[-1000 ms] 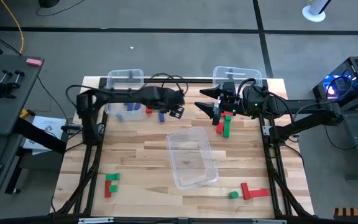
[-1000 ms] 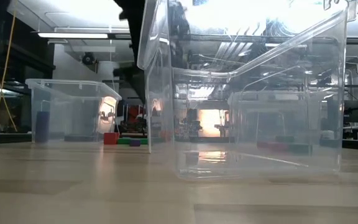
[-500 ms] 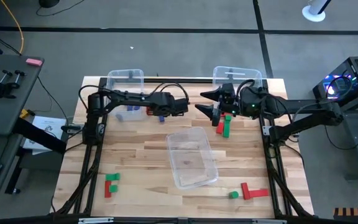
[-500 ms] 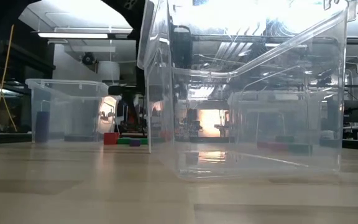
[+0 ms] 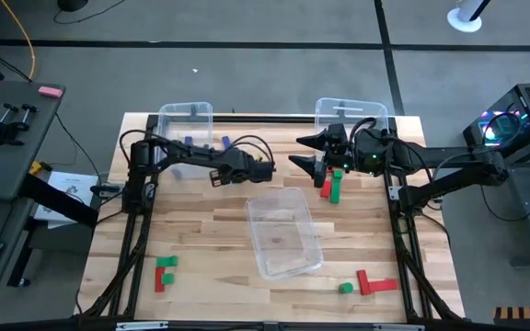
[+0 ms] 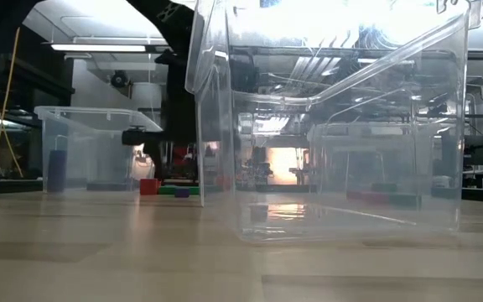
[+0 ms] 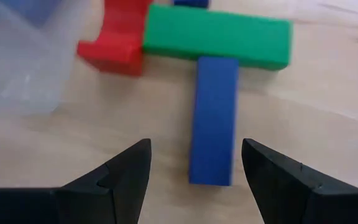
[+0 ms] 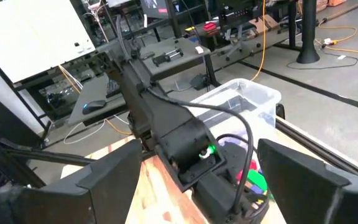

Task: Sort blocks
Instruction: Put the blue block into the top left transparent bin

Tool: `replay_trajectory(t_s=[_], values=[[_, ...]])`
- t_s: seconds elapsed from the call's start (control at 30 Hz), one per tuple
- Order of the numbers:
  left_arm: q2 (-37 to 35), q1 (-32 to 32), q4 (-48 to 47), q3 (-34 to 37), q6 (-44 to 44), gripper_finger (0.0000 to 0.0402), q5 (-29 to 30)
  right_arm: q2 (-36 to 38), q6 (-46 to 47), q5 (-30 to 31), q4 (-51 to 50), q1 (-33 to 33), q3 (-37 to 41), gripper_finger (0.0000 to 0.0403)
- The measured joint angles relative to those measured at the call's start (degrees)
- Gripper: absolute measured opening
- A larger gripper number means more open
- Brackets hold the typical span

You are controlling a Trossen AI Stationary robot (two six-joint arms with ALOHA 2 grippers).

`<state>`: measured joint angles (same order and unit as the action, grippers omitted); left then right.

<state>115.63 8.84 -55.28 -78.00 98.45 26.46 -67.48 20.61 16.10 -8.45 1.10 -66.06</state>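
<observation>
Blue bar block (image 7: 214, 118) is my target: over the last second I've swung the left arm from up by the far-left bin (image 5: 185, 118) down toward the middle of the bench (image 5: 201, 239), and the left tool (image 7: 194, 168) now hangs right over the block, fingers spread with nothing in them. So the reach is done, I judge; the grab isn't.

Block lies flat on the wood in a small cluster just beyond the middle clear bin (image 5: 285, 232). Its long axis runs straight away from the wrist camera, near end sitting between the two fingertips, far end butting the side of a green bar (image 7: 217, 43), so the pair make a T. A red arch-shaped block (image 7: 115, 38) touches the green bar's end. The open gap lies across the blue bar's short width, which looks like good alignment for a pinch on its long sides.

Right tool (image 5: 313, 164) has not moved in that second; it hovers spread wide and empty beside the red and green blocks (image 5: 332, 185) near the far-right bin (image 5: 350, 110). Other blocks wait at the near corners of the bench.
</observation>
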Motion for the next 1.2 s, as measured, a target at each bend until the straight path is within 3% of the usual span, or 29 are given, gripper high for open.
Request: replay_trajectory(t_s=[0.3, 0.97, 1.07, 1.2], values=[[0.0, -0.14, 6.98, 1.18, -4.15, 0.0239, 2.87, 0.0, -0.06, 0.0, -1.06, 0.0, 0.0, 0.0316], [4.61, 1.7, 7.63, 0.92, -7.08, 0.0237, 0.94, -0.02, 0.55, 0.02, -2.78, 0.0, 0.0, 0.0316], [4.7, 1.73, 7.57, 0.95, -7.52, 0.022, 0.83, -0.02, 1.42, 0.02, -2.98, 0.0, 0.0, 0.0316], [4.79, 1.73, 7.8, 0.96, -8.3, 0.0166, 0.64, -0.02, 1.46, 0.02, -3.11, 0.02, 0.0, 0.0316]])
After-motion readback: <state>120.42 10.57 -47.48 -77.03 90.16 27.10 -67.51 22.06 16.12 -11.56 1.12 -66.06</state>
